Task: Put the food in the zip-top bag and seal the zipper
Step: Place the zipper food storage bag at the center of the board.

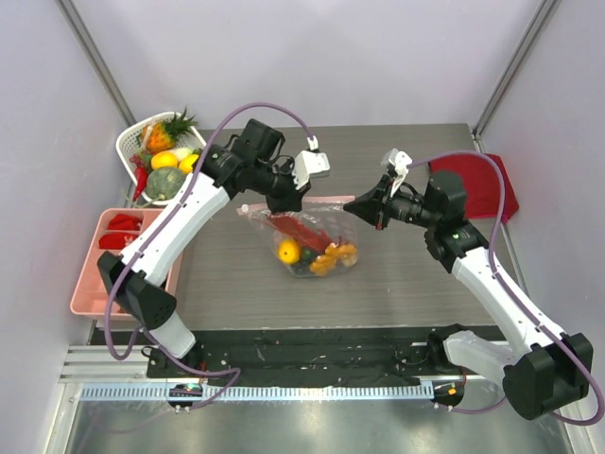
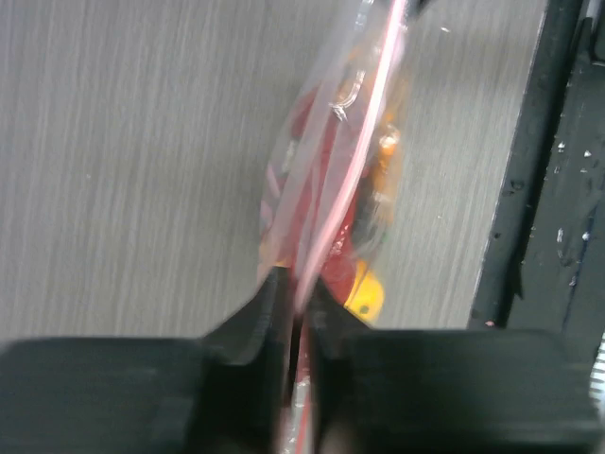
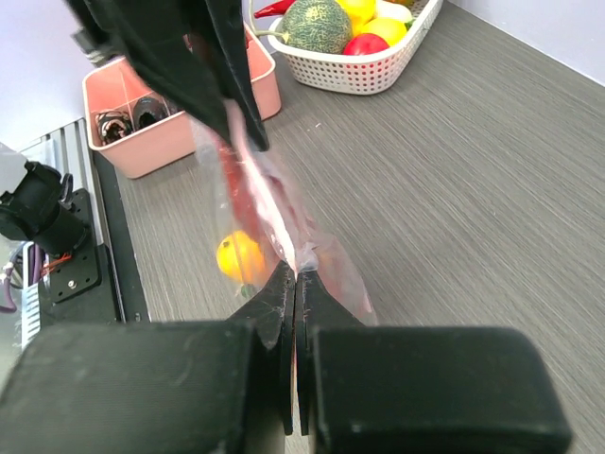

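My left fingers [image 1: 286, 200] and right fingers [image 1: 353, 205] both clamp the zipper [image 1: 321, 200] of the zip-top bag [image 1: 317, 270]; lobster [image 1: 301, 228] inside.

The zip-top bag [image 1: 317, 213] is clear, and the zipper [image 2: 364, 142] along its mouth is pale pink. Inside the bag the lobster [image 1: 295, 227] is bright red, with one yellow piece [image 1: 289, 251] and orange pieces [image 1: 336, 255] next to it. The desk [image 1: 406, 284] under the bag is grey with a fine wood grain. Left of the bag, the basket [image 3: 359, 74] is white with a pattern of small holes, and the tray [image 3: 161, 147] is pink. Right of the bag, the cloth [image 1: 496, 184] is red. The left tool [image 2: 295, 284] and the right tool [image 3: 296, 279] are black.
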Action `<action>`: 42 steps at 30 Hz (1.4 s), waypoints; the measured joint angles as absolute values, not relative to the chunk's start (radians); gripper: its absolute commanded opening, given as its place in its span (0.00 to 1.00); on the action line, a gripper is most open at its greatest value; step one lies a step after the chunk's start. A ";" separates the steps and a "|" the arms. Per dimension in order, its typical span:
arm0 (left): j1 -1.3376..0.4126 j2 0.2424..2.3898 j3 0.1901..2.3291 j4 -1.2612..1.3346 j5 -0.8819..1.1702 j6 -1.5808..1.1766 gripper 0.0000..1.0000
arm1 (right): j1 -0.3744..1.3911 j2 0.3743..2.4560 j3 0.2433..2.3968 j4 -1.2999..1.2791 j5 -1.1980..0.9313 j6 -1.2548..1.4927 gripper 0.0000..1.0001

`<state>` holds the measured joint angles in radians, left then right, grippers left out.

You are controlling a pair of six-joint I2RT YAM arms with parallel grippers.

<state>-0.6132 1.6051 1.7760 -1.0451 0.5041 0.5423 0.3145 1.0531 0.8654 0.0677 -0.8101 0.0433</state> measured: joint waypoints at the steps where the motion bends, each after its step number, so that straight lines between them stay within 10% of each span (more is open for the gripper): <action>1: -0.615 1.628 1.797 -1.053 0.494 0.529 0.00 | 0.315 1.052 0.865 0.068 -0.807 0.045 0.04; 7: -0.607 1.750 1.968 -1.039 0.434 0.483 0.00 | 0.315 1.043 0.850 0.091 -0.694 0.109 0.86; 10: -0.600 1.799 2.039 -0.990 0.380 0.483 0.00 | 0.313 1.043 0.850 0.096 -0.598 0.152 1.00; 27: -0.489 2.155 2.117 -0.287 0.232 0.709 0.05 | 0.199 1.060 0.851 0.089 -0.428 0.298 1.00; 35: -0.571 2.049 1.596 -0.192 0.287 0.645 0.43 | 0.189 1.060 0.846 0.080 -0.428 0.306 1.00; 42: -0.584 2.068 1.663 -0.323 0.289 0.390 0.90 | 0.173 1.053 0.817 0.024 -0.429 0.291 1.00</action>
